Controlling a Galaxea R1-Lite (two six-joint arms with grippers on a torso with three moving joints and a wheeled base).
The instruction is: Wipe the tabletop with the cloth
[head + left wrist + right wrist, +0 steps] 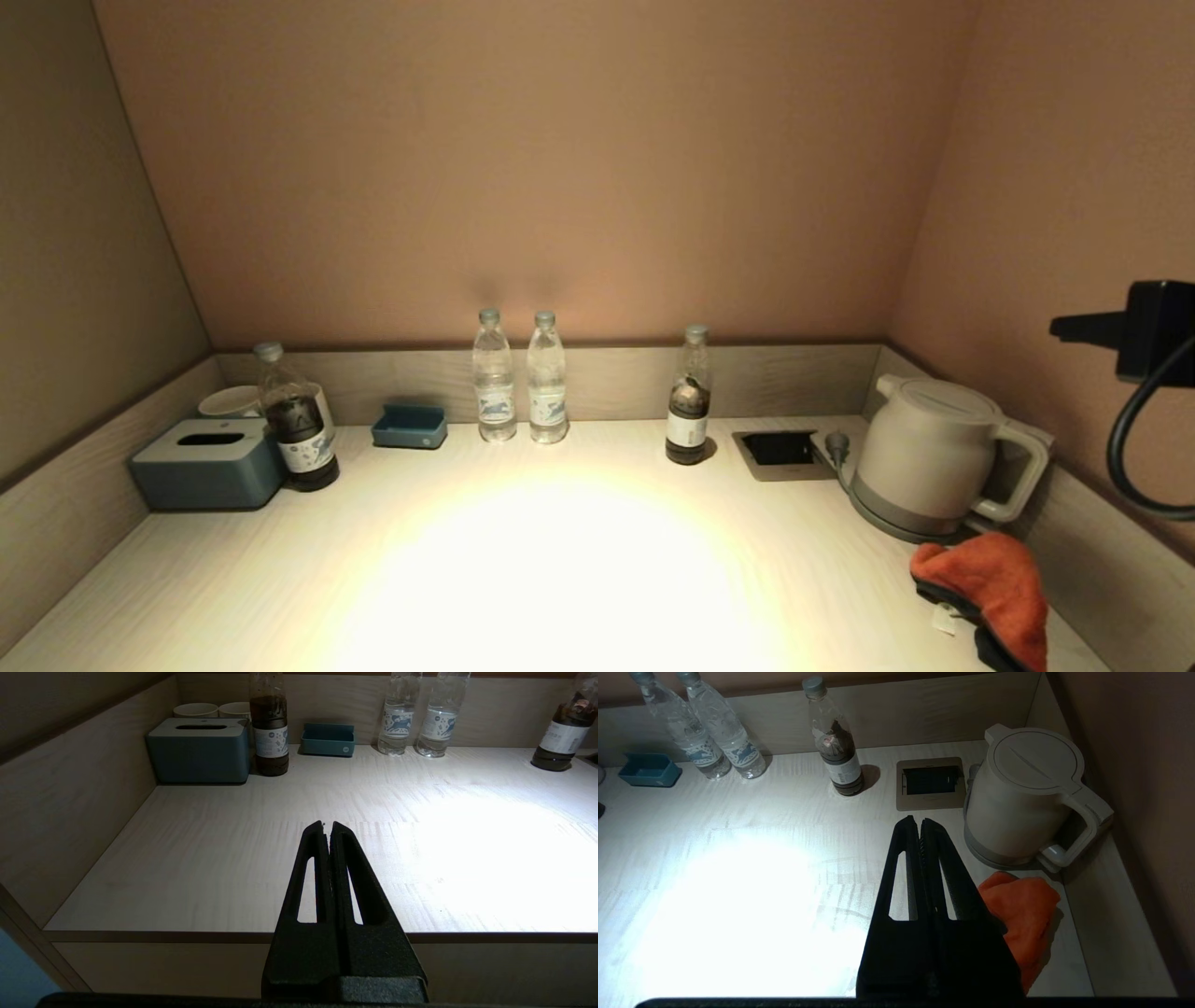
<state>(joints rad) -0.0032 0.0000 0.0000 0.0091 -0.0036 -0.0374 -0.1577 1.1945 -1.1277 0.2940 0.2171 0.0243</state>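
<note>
An orange cloth (990, 588) with a dark underside lies crumpled on the pale wooden tabletop (560, 560) at the front right, just in front of the kettle. It also shows in the right wrist view (1024, 914). My right gripper (920, 823) is shut and empty, held above the table to the left of the cloth and apart from it. My left gripper (327, 828) is shut and empty, held near the table's front edge on the left side. Only the right gripper's fingers show in the head view.
A white kettle (929, 457) and a recessed socket (780, 453) stand at the back right. Two water bottles (518, 378), a dark bottle (689, 401), a blue tray (409, 427), another dark bottle (294, 425), a tissue box (207, 462) and cups line the back. Low walls enclose three sides.
</note>
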